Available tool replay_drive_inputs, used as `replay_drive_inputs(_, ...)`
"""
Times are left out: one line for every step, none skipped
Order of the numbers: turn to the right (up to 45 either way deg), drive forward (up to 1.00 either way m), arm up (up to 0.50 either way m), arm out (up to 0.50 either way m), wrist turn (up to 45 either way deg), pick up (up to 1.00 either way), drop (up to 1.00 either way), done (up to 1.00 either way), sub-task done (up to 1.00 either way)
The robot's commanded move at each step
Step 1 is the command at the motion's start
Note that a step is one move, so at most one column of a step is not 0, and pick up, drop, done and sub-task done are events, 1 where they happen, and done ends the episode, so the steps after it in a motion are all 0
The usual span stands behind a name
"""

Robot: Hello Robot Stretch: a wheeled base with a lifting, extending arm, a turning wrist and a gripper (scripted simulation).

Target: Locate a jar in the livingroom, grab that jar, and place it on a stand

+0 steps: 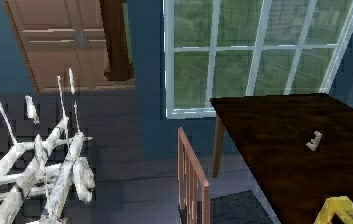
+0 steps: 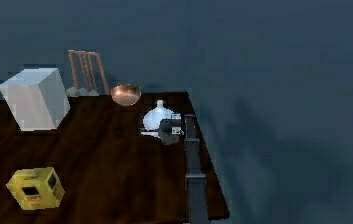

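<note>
On the dark wooden table (image 2: 94, 165) in the arm side view sits a pale, round, jar-like vessel with a narrow neck (image 2: 156, 117), near the table's right edge. My arm's dark bar (image 2: 194, 170) rises from the bottom edge, and the gripper (image 2: 165, 130) ends right at that vessel. I cannot tell whether the gripper holds anything, since the vessel stands at or behind its far end over the tabletop. The same table (image 1: 284, 130) appears at the forward view's right.
A white box (image 2: 36, 98), a copper bowl (image 2: 126, 94) and a yellow box (image 2: 36, 187) share the table, with a chair back (image 2: 87, 70) beyond. The forward view has a wooden chair (image 1: 192, 182), a small white item (image 1: 313, 141), a large window (image 1: 254, 55), a door (image 1: 69, 40) and a white rack (image 1: 44, 165).
</note>
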Motion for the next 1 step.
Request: replay_drive_inputs(0.0, 0.0, 0.0, 0.0, 0.0, 1.0, 0.0, 0.0, 0.0)
